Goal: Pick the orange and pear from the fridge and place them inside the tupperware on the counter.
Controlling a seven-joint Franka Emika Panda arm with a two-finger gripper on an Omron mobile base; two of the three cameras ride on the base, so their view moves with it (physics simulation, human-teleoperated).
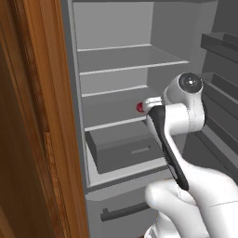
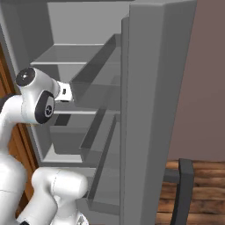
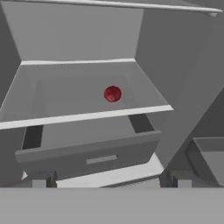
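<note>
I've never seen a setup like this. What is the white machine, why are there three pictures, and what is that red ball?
The white machine is a robot arm in a simulated kitchen, reaching into an open grey fridge. Two pictures come from cameras behind the arm, to its left and right. The third comes from a camera on its hand, looking along the gripper, whose dark fingertips stand far apart, holding nothing. The red ball is a pear lying on a fridge shelf, above a grey drawer.

A kitchen: open fridge (image 1: 125,65) (grey shelves) beside wooden cabinetry (image 1: 32,139).
</note>
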